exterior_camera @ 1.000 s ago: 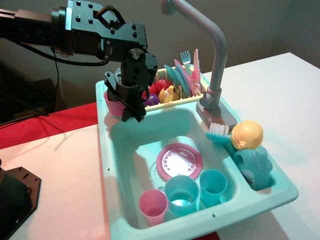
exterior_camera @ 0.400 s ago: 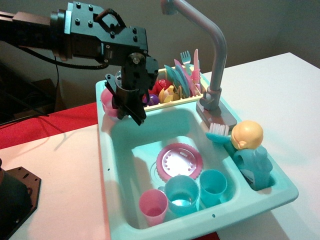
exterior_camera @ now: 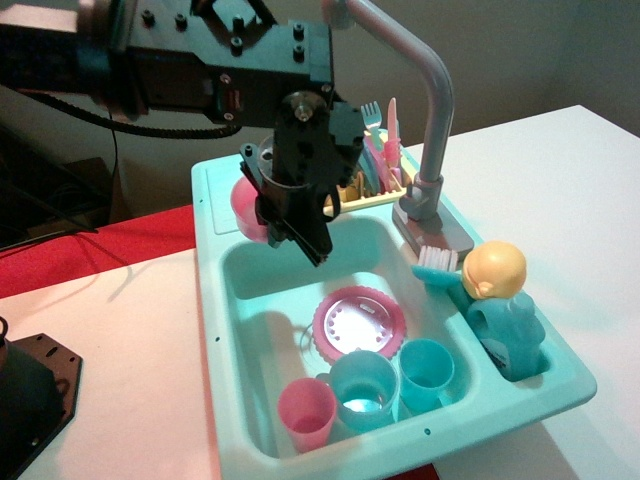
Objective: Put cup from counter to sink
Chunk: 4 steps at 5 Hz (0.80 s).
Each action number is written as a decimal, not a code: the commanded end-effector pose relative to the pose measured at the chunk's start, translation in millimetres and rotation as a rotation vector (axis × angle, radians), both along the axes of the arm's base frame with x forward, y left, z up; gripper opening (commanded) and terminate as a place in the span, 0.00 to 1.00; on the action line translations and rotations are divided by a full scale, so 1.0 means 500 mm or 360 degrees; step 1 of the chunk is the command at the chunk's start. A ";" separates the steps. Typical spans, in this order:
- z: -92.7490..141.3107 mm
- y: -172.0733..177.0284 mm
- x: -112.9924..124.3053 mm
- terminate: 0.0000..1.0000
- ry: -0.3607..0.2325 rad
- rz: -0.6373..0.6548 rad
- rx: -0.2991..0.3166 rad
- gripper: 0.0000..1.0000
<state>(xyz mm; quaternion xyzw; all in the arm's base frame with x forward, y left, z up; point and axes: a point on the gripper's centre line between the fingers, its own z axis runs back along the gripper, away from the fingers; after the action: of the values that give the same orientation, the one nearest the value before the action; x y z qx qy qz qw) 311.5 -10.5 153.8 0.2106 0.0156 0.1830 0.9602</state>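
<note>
The pink translucent cup [exterior_camera: 247,208] hangs tilted at the back left corner of the light-teal sink [exterior_camera: 262,290], just above the edge where the counter rim [exterior_camera: 212,182] meets the basin. My black gripper [exterior_camera: 292,236] is shut on the cup's right side, its fingers pointing down and to the right over the basin. The cup's handle is hidden behind the gripper.
In the basin lie a pink plate [exterior_camera: 358,322], two teal cups [exterior_camera: 362,390] [exterior_camera: 428,372] and a small handleless pink cup [exterior_camera: 306,412]. A tall grey faucet [exterior_camera: 435,100] stands at the back right, beside a yellow dish rack [exterior_camera: 372,190]. A soap bottle [exterior_camera: 505,305] stands at the right.
The gripper has moved right and slightly forward, carrying the pink cup off the back left rim to the basin's edge. The things in the basin have not moved.
</note>
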 end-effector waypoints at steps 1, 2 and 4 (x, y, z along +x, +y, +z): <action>0.042 -0.034 0.009 0.00 -0.0131 0.0020 -0.0065 0.00; 0.023 -0.039 -0.009 0.00 -0.0118 0.0046 -0.0134 0.00; -0.052 -0.003 -0.035 0.00 -0.0106 0.0081 -0.0094 0.00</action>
<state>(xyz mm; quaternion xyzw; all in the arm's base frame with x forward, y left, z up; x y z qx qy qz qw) 289.8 -9.7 101.7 0.1886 0.0094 0.2065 0.9600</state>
